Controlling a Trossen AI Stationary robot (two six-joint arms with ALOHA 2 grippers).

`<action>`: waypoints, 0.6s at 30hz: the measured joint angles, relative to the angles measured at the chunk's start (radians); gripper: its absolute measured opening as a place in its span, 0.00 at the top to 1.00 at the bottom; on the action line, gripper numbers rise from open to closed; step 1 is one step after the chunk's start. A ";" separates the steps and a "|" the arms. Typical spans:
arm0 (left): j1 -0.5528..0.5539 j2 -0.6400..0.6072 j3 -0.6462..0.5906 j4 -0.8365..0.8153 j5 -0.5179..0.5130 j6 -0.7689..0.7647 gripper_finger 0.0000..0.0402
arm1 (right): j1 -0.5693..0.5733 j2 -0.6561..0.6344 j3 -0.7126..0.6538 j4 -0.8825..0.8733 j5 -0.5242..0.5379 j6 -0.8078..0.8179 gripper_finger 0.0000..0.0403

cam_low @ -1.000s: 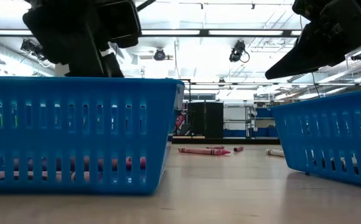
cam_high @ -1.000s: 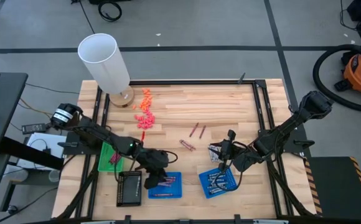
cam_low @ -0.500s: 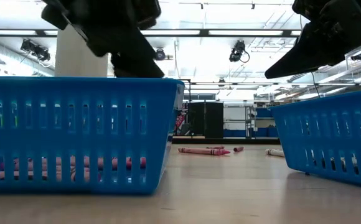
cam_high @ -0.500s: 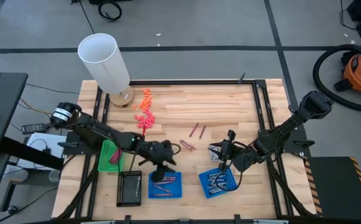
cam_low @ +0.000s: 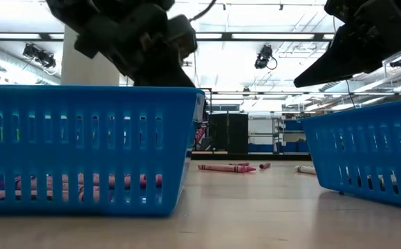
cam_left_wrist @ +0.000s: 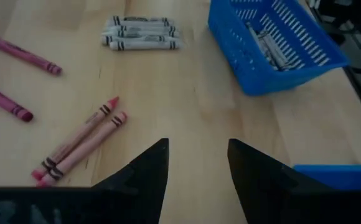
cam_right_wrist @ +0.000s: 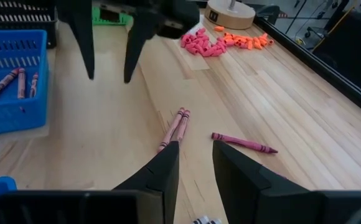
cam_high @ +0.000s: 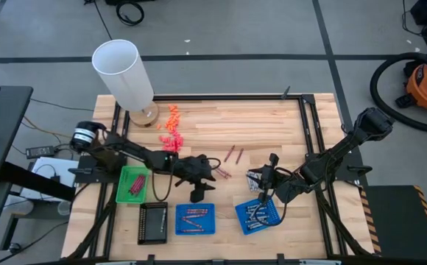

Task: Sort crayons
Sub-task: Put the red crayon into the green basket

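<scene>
Crayons, thin wax sticks in maroon-magenta, brownish-red and silvery grey, are partly sorted across my wooden table. A few brownish-red ones [cam_high: 194,218] already lie in the blue slotted plastic basket [cam_high: 195,230] nearest the front edge, silvery grey ones fill the second blue basket [cam_high: 255,214] to its right, and some dark reddish ones sit in the small green tray [cam_high: 132,184] on the left. Still loose on the bare wood are a pair of brownish-red crayons [cam_left_wrist: 81,140] lying side by side, two maroon-magenta crayons [cam_left_wrist: 20,53] farther off, and a tidy clump of grey crayons [cam_left_wrist: 141,33] just beside the second basket. By my judgement the job is well past halfway, with these few left to pick up. My left gripper [cam_high: 198,193] hangs above the table just behind the first basket, its two dark fingers [cam_left_wrist: 146,171] partly open and holding nothing. My right gripper [cam_high: 269,182] waits over the far rim of the second basket, fingers [cam_right_wrist: 162,169] parted with nothing between them. Compared with a second ago, my left gripper has opened up and pulled back from above the first basket toward the loose crayons in the middle, while my right arm has not moved.
</scene>
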 joint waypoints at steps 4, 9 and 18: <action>0.026 0.035 0.013 0.015 0.010 0.001 0.56 | 0.000 0.000 0.000 -0.003 0.027 -0.001 0.73; 0.055 0.085 0.070 0.009 0.002 0.040 0.56 | 0.000 0.000 0.000 -0.006 0.035 -0.013 0.73; 0.150 0.188 0.178 0.011 -0.138 0.130 0.56 | 0.000 0.000 0.000 -0.006 0.054 -0.040 0.73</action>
